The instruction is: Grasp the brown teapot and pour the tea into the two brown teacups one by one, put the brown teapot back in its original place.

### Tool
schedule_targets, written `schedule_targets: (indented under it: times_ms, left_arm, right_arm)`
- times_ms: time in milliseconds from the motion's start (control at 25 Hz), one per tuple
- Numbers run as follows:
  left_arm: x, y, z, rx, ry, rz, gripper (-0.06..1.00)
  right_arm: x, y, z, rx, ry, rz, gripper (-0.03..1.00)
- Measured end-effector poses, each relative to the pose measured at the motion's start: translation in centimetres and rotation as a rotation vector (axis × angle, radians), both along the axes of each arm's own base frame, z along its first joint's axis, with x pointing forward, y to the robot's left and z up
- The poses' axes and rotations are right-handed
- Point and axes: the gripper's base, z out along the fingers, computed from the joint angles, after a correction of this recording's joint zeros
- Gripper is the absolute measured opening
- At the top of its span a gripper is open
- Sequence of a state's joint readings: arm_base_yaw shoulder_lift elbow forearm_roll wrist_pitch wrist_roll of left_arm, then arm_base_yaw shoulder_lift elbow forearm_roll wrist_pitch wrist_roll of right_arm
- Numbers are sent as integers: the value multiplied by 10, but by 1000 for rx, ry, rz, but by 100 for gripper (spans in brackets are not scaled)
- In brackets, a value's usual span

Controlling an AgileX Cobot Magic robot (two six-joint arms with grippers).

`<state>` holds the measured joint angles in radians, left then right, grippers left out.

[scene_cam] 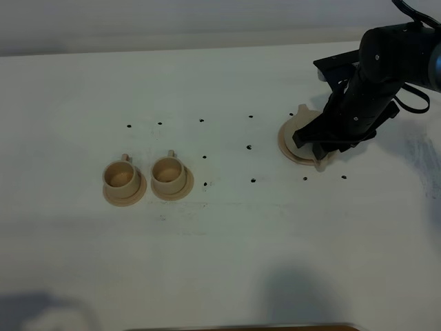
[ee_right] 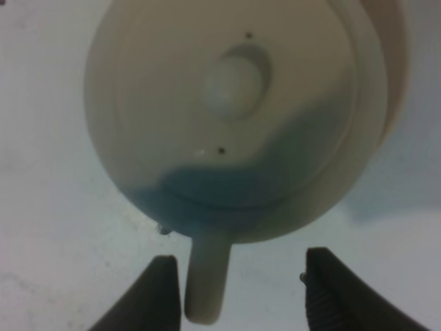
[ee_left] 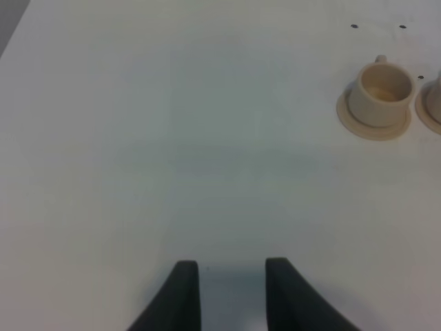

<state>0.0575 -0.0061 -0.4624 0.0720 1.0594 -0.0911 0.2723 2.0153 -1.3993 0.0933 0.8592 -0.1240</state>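
The brown teapot (ee_right: 234, 110) fills the right wrist view from above, its knobbed lid up. Its handle (ee_right: 205, 283) lies between the open fingers of my right gripper (ee_right: 242, 256), close to one finger. From the exterior high camera, the right gripper (scene_cam: 318, 148) hangs over the teapot (scene_cam: 302, 110) and hides most of it. The pot rests on the wide tan saucer (scene_cam: 284, 141), its original place. Two brown teacups (scene_cam: 121, 176) (scene_cam: 168, 171) stand on small saucers at the left. My left gripper (ee_left: 232, 265) hovers over bare table, fingers slightly parted and empty, with one teacup (ee_left: 381, 93) far off.
Small black dots (scene_cam: 205, 156) mark the white table (scene_cam: 227, 241) between the cups and the teapot. The table's far edge (scene_cam: 172, 48) meets a grey wall. A dark strip (scene_cam: 241, 327) shows at the near edge.
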Motion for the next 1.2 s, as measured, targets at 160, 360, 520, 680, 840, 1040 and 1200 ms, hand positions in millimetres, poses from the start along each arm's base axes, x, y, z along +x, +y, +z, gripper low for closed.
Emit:
schedule_targets:
  times_ms: [160, 360, 520, 680, 840, 1040, 1200]
  left_arm:
    - [0, 0, 0, 0, 0, 0, 30]
    - [0, 0, 0, 0, 0, 0, 30]
    - [0, 0, 0, 0, 0, 0, 30]
    - [0, 0, 0, 0, 0, 0, 30]
    - [0, 0, 0, 0, 0, 0, 30]
    - [0, 0, 0, 0, 0, 0, 30]
    - [0, 0, 0, 0, 0, 0, 30]
  right_arm:
    - [0, 0, 0, 2, 0, -2, 41]
    - [1, 0, 0, 3, -5, -3, 41]
    - [1, 0, -2, 3, -3, -4, 41]
    - [2, 1, -7, -1, 9, -5, 41]
    - [2, 1, -7, 0, 8, -8, 40]
    - [2, 1, -7, 0, 8, -8, 37]
    - [2, 1, -7, 0, 8, -8, 35]
